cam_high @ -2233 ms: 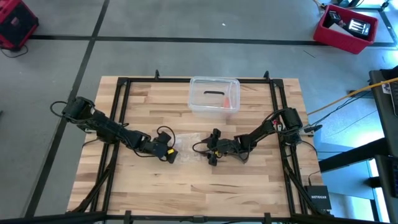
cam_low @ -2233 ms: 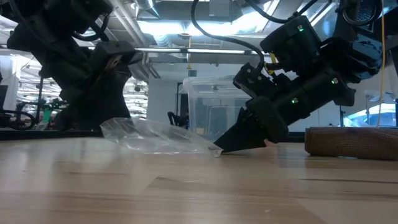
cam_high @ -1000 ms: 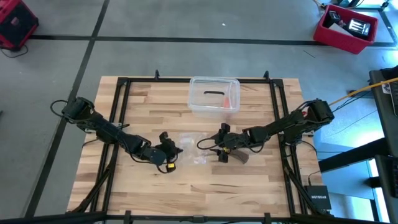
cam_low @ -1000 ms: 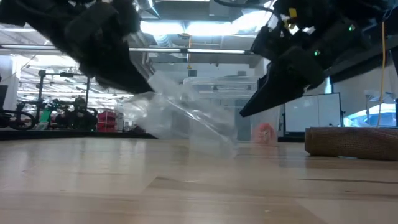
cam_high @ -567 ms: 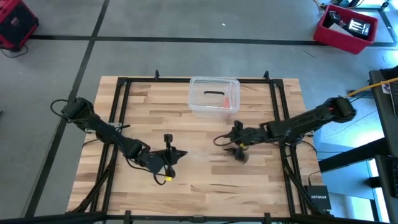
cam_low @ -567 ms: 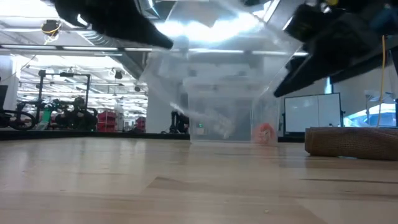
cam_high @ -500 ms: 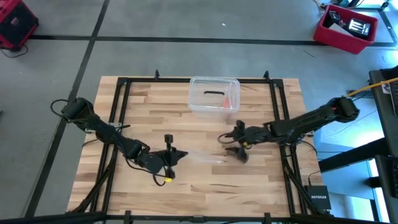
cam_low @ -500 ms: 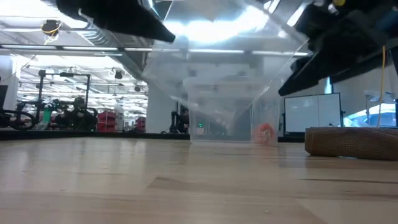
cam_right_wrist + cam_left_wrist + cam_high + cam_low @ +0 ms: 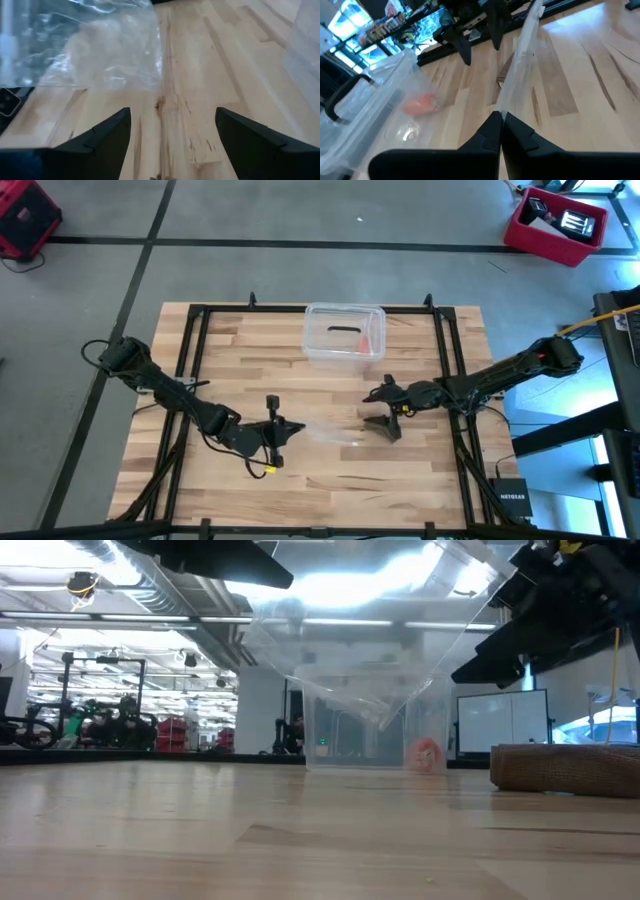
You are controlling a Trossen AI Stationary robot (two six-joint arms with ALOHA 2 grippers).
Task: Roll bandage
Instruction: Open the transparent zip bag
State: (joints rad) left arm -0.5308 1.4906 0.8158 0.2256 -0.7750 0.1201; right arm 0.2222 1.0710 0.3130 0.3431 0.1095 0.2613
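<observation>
The bandage [image 9: 389, 430] lies as a small brown roll on the table [image 9: 230, 340], towards the right arm's side and well clear of the clear plastic box [image 9: 344, 308] at the back edge. Right above it hangs the right gripper [image 9: 376, 406], fingers spread wide with nothing between them. Out from there, the clear plastic bag [image 9: 330, 432] is stretched in the air, pinched at one edge by the left gripper [image 9: 498, 116], which is clamped tight on the film. My worry from here is the bag: it hangs close to the roll, so it could drape over or drag across the bandage. The roll itself looks soft, and a careless pinch might loosen its wraps or nudge it away.
</observation>
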